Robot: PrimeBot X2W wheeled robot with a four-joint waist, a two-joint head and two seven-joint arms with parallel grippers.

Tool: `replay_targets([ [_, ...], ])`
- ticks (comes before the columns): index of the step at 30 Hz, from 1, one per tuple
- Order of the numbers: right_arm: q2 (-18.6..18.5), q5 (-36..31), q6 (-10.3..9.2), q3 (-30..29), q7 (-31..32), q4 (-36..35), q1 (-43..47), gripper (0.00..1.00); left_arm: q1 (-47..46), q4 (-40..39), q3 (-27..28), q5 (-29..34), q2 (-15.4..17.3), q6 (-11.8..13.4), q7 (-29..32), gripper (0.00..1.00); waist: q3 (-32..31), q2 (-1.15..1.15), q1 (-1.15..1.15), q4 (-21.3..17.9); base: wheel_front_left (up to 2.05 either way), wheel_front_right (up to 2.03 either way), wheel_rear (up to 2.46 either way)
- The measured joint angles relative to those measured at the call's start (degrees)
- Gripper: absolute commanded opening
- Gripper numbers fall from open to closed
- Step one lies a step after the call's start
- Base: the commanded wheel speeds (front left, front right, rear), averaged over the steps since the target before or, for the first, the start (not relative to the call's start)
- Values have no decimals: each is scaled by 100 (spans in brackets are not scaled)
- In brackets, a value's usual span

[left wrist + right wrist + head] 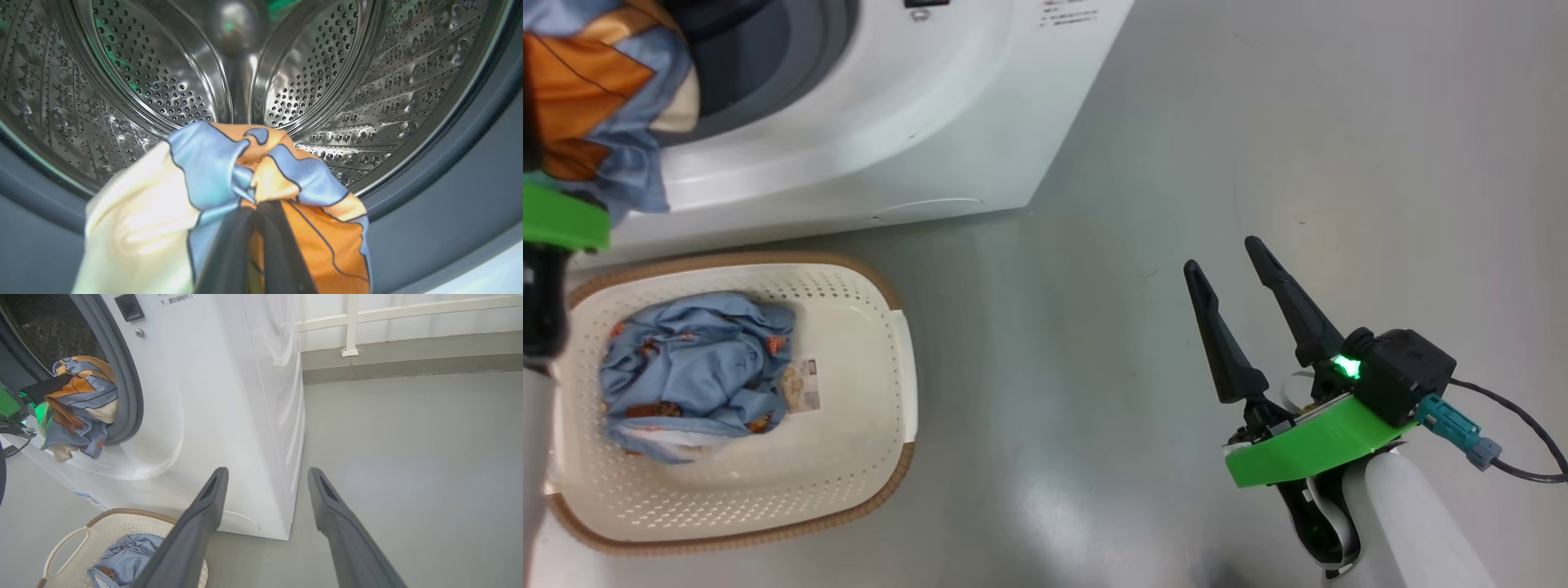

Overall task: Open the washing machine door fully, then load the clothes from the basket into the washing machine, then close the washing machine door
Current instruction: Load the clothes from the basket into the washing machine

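At washing machine (890,106) mouth, ten o'clock, our left gripper (254,206) clenches printed garment (265,163) so it drops inside. Other clothes (690,367) sit in basket (849,482), seven o'clock. Right gripper (1221,253) splayed, empty, parked clear.

Glossy grey floor (408,457); white railing (350,330) at back.
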Motion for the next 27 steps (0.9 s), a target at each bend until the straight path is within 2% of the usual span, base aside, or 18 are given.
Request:
replay_targets([
  [8,31,9,0,76,0,-2,-5,100,-1071,858,-374,-191,267,0,0,0,101,0,0,-218,0,0,0],
  [14,49,98,0,185,0,-7,-96,100,-1753,936,-264,3,464,-1,0,0,178,0,0,-396,0,0,0],
  [19,54,164,0,220,0,-51,-132,100,-1909,747,124,371,591,0,-1,0,242,0,0,-546,0,0,0],
  [27,55,207,0,364,0,-65,-130,100,-1880,859,136,587,602,0,-1,0,287,0,0,-735,0,0,0],
])
